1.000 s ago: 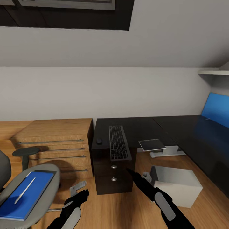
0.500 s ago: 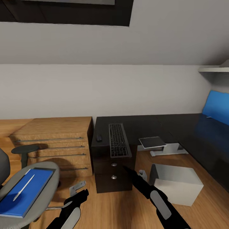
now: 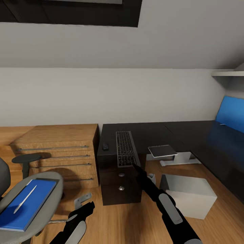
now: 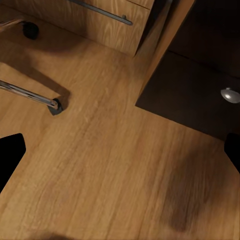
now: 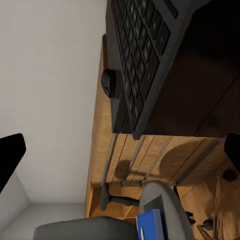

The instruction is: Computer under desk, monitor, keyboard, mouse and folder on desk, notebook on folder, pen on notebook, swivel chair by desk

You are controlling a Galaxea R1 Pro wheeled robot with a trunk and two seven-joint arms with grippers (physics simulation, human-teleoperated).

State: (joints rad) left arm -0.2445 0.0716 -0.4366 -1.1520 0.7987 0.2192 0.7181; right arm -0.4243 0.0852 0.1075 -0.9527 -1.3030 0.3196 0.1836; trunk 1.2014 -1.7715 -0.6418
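Progress: early, by my reading; the keyboard and mouse are already on the desk.
Keyboard (image 3: pixel 126 149): centre of the head view, lying on the black desk top (image 3: pixel 119 181), above the drawers; its near end overhangs the desk's front edge. Slim, dark keys, grey frame.
Mouse (image 3: pixel 105 146): small dark lump just left of the keyboard, same desk top.
Folder (image 3: pixel 25 208): lower left, flat bright blue, on the swivel chair (image 3: pixel 40 193) seat; a pale pen (image 3: pixel 24 200) lies across it.
Desk (image 3: pixel 210 145): right side, glossy black top, blue panel at the back; the keyboard and mouse are on it.
Computer (image 3: pixel 189 195): lower right, light grey tower lying on the floor beside the desk, not clearly under it.
Right gripper (image 3: pixel 136 168): fingertips at the keyboard's near end, jaws parted in the wrist view, holding nothing.
Left gripper (image 3: pixel 83 203): low over the wooden floor, spread apart, empty.
Left to do: judged as everything past the keyboard pick-up.
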